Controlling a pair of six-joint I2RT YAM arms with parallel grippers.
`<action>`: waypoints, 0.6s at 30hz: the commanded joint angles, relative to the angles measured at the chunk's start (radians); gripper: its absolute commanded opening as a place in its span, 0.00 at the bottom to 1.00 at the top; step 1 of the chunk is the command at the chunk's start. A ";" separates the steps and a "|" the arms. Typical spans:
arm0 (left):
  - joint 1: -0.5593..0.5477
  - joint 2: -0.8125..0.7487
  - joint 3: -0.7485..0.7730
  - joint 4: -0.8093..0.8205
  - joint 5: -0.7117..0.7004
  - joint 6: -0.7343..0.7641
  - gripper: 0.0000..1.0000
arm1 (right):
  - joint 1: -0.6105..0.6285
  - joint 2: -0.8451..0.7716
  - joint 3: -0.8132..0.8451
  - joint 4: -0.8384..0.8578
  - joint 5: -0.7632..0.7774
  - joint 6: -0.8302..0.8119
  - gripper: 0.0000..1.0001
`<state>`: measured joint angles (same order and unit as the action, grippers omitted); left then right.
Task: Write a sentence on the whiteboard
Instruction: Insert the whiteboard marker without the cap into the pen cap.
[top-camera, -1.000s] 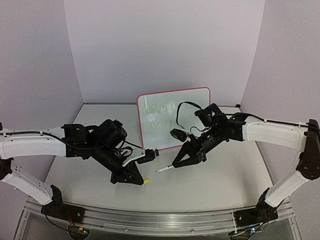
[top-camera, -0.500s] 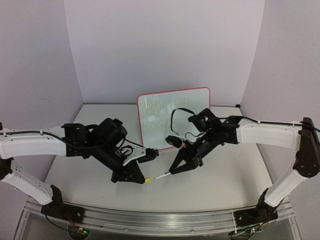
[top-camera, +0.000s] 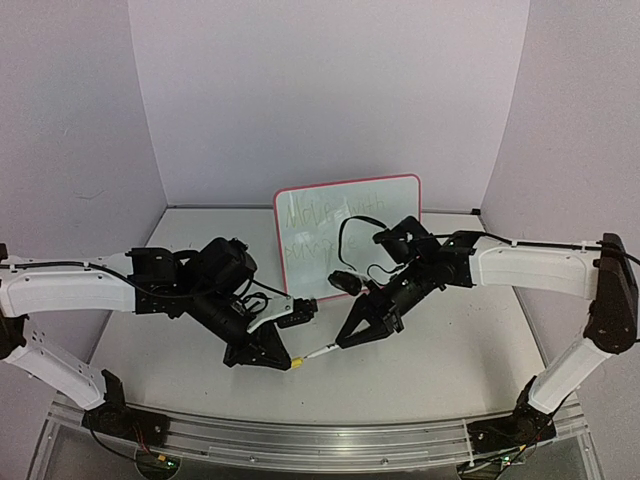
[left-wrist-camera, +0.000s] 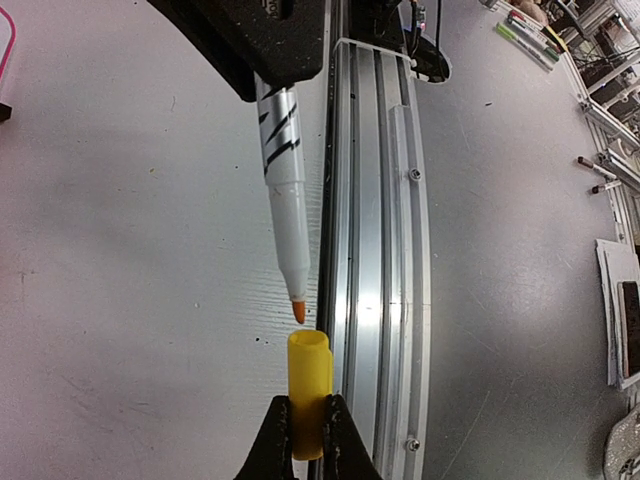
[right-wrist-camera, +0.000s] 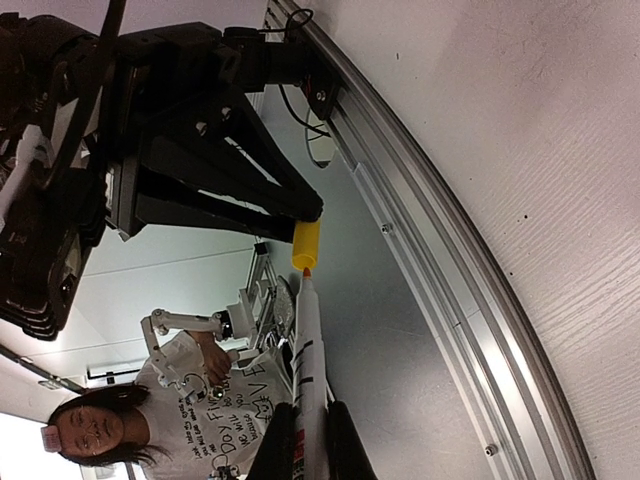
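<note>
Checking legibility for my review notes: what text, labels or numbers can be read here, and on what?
Whiteboard: faint green handwriting, first word perhaps "Move"; rest unreadable.
Marker: black print on barrel, too blurred to read.
Person's shirt, right wrist view: handwritten words, too small to read.

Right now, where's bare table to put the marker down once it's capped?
Bare: front-right table, between right pincer and rail; also back-left, beside the whiteboard. Crowded: centre, where marker faces cap.
</note>
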<state>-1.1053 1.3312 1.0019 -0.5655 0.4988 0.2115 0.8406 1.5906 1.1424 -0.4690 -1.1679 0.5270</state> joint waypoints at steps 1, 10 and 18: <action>-0.004 0.003 0.055 0.027 0.021 0.016 0.00 | 0.008 0.018 0.041 0.007 -0.012 -0.015 0.00; -0.004 0.004 0.048 0.041 0.021 0.009 0.00 | 0.013 0.024 0.045 0.006 -0.012 -0.013 0.00; -0.004 0.013 0.051 0.045 0.027 0.008 0.00 | 0.022 0.027 0.051 0.007 -0.012 -0.013 0.00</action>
<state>-1.1053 1.3331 1.0019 -0.5560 0.5051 0.2109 0.8538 1.6043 1.1519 -0.4686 -1.1681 0.5266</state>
